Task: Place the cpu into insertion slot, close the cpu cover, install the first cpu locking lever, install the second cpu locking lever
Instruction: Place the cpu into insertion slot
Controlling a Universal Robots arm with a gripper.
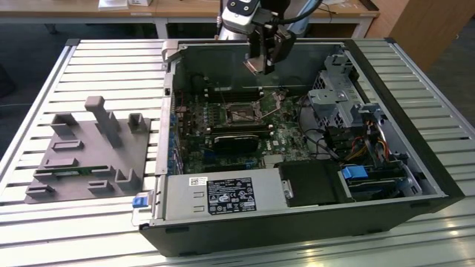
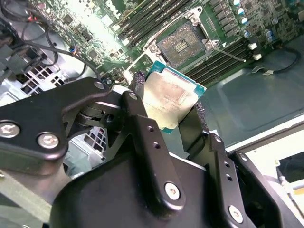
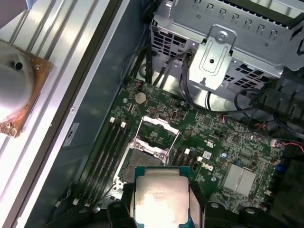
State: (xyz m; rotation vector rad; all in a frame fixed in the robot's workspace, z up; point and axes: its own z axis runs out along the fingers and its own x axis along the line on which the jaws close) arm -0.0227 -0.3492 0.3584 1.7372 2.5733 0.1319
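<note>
One cpu [image 2: 172,97] sits pinched by its edges between the jaws of your gripper [image 2: 168,95], up in the air above the insertion slot [image 2: 183,42].

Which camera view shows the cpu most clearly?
The second wrist view: the cpu shows its metal top, with the gripper shut on its edges. The first wrist view shows the top, in glare. The exterior view shows it tiny, in the gripper.

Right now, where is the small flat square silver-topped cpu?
In the second wrist view the cpu is clamped in the black hand, in the air above the green circuit board, apart from the dark square insertion slot.
</note>
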